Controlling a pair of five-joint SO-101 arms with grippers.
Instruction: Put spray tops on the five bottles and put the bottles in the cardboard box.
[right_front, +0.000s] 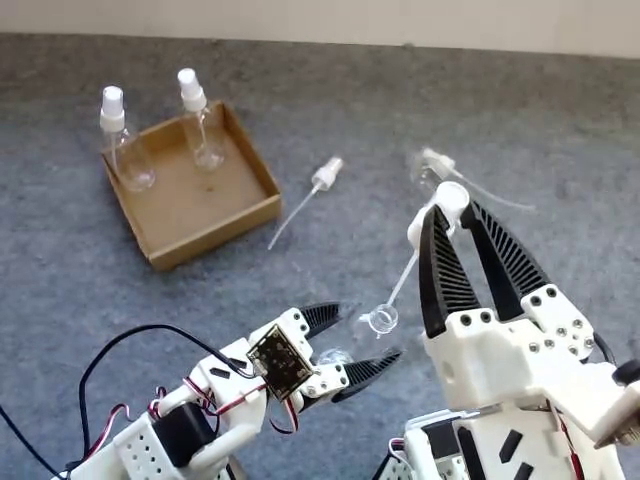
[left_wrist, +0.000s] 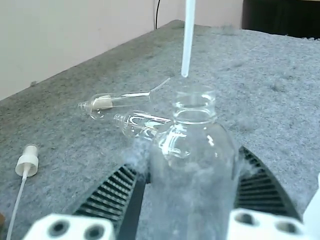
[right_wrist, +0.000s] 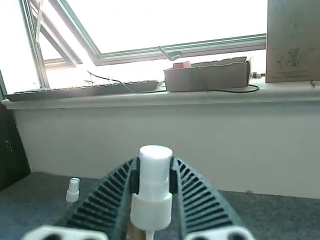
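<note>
I've got the left claw (right_front: 372, 330) pinching an uncapped bottle (left_wrist: 192, 165) upright between its fingers, mouth up so that it can take a top. The right claw (right_front: 450, 212) is clamped on a spray top (right_wrist: 151, 197) and hangs it above, with the dip tube (left_wrist: 188, 40) ending just over that mouth, lined up for feeding in, I judge. My count is five bottles: this one, two lying bottles (left_wrist: 107, 102) on the table beyond the left claw's tips, and two capped bottles (right_front: 125, 160) standing in the cardboard box (right_front: 215, 235), farther off. Tops look like five too — two fitted, one held and two loose tops (right_front: 326, 174) ahead of the claws.
</note>
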